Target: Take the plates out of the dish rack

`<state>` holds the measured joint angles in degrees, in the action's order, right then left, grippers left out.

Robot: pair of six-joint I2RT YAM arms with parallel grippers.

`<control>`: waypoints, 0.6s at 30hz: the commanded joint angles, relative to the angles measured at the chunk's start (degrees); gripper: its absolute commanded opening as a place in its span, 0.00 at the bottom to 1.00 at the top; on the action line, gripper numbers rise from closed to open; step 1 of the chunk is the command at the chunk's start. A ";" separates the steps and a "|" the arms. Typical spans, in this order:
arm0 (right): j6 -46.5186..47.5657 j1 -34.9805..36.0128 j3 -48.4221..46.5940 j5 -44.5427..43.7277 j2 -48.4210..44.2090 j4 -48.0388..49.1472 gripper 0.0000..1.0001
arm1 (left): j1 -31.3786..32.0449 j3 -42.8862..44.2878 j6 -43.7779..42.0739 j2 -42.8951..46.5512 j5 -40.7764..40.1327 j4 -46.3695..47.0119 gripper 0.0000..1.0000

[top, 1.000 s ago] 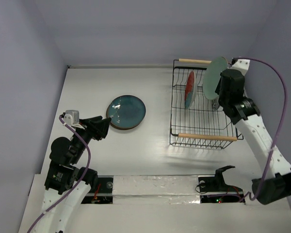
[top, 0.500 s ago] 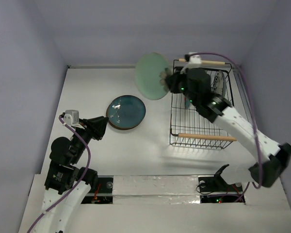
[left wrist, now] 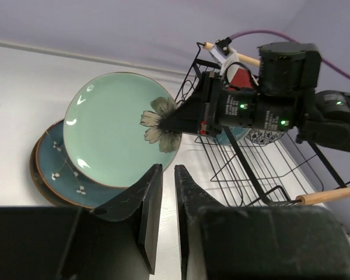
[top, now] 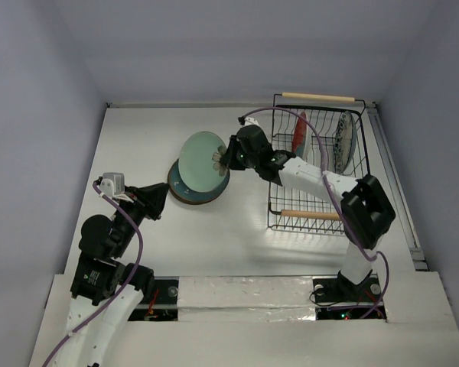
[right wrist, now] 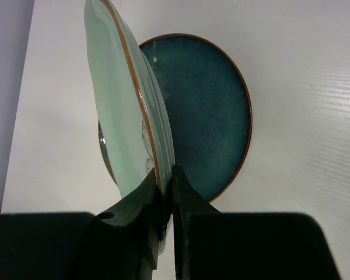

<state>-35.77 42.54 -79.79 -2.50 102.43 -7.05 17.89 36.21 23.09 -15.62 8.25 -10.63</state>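
Note:
My right gripper [top: 220,157] [right wrist: 165,172] is shut on the rim of the pale mint plate [top: 199,159] [left wrist: 119,137] [right wrist: 114,105]. It holds the plate tilted on edge, just over the teal-blue plate [top: 185,193] [left wrist: 55,169] [right wrist: 204,116] that lies flat on the table. The black wire dish rack [top: 314,215] [left wrist: 256,186] stands to the right. It holds a reddish-looking plate [top: 299,136] and a white blue-floral plate [top: 343,141], both on edge. My left gripper [top: 164,193] [left wrist: 168,169] is shut and empty, near the teal plate's front left edge.
The right arm stretches from the near right across the rack's left side. The rack's wooden handles [top: 317,96] lie at its far and near ends. Grey walls close the table on the left, back and right.
My right arm has lifted the mint plate out of the rack, swung it left and lowered it over the teal plate. The left arm has not moved.

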 commanded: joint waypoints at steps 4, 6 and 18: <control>-8.43 -0.09 -2.13 5.83 2.41 18.91 0.00 | -0.22 0.97 0.11 -0.29 0.10 1.84 0.26; -9.84 -0.09 -1.60 6.37 3.56 20.14 0.00 | -0.22 1.06 0.11 -0.29 0.01 1.76 0.30; -14.85 -0.09 2.09 8.48 7.60 25.06 0.02 | -0.22 1.06 0.20 -0.20 0.10 1.84 0.37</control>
<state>-46.81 42.19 -76.71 3.70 111.31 5.17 17.89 36.21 23.16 -15.62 8.27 -10.63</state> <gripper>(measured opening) 0.135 0.363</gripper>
